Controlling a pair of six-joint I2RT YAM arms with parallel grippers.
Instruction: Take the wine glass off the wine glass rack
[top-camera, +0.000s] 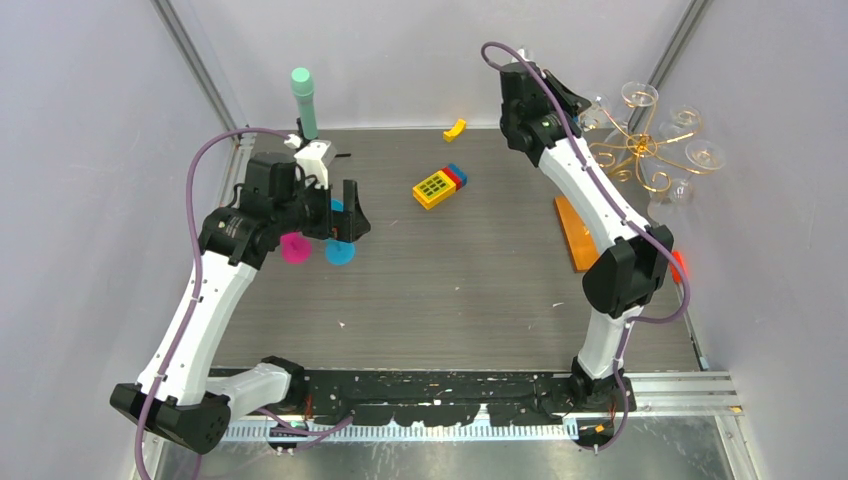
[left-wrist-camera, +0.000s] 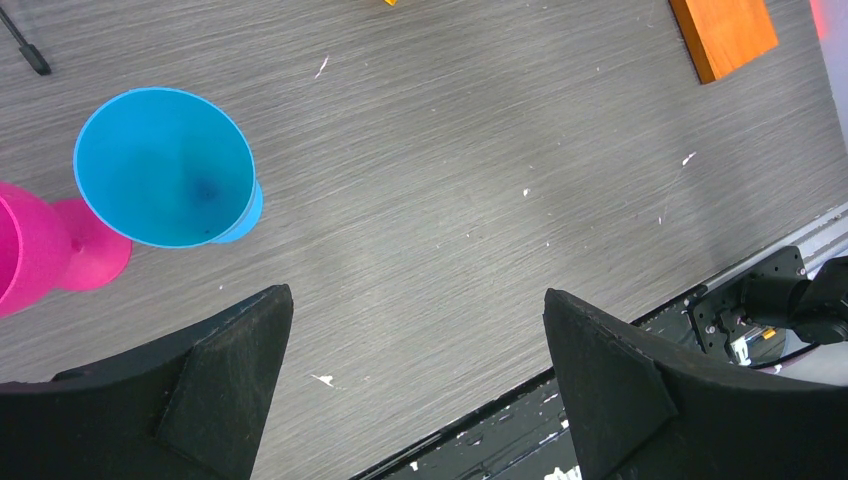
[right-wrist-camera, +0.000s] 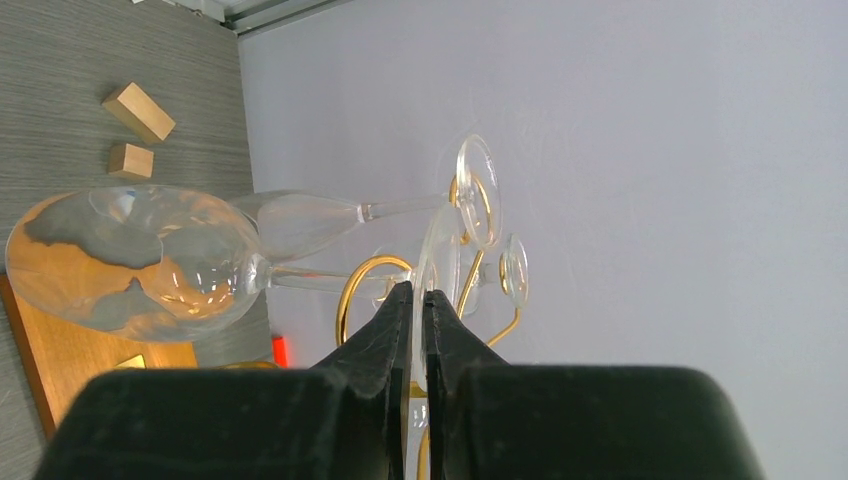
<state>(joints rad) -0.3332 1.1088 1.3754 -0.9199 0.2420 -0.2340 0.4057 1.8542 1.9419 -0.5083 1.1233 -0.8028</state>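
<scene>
**Right end effector** (right-wrist-camera: 415, 298): The fingers are pressed almost together, with only a thin slit between them. The foot of the nearest wine glass (right-wrist-camera: 130, 260), seen edge-on, runs into that slit. I judge the grip to be a pinch on the foot disc, not on the stem. The stem leads away sideways from the fingertips and the bowl lies beyond it, about level with them.

**Reason for the hold:** The glass hangs by its foot in the wine glass rack (right-wrist-camera: 352, 290), whose gold wire curls just beside and behind the fingertips. The foot is the part that must slide out of the wire, so gripping it there looks deliberate. The end effector appears rolled so that its narrow gap meets the flat disc edge-on.

**Status:** The glass is at the rack. Whether the foot has cleared the wire cannot be told.

**Nearby:** A second glass (right-wrist-camera: 300, 215) hangs just beside the held one and could be knocked on withdrawal. The rack's orange wooden base (top-camera: 573, 232) lies below the end effector on the worktop (top-camera: 450, 290).

**Left end effector** (left-wrist-camera: 416, 292): The fingers are spread wide and hold nothing, hovering over bare worktop. A blue cup (left-wrist-camera: 165, 165) and a pink cup (left-wrist-camera: 60, 255) stand off to one side of its fingers. It is well apart from the rack, presumably parked clear of the work.
</scene>
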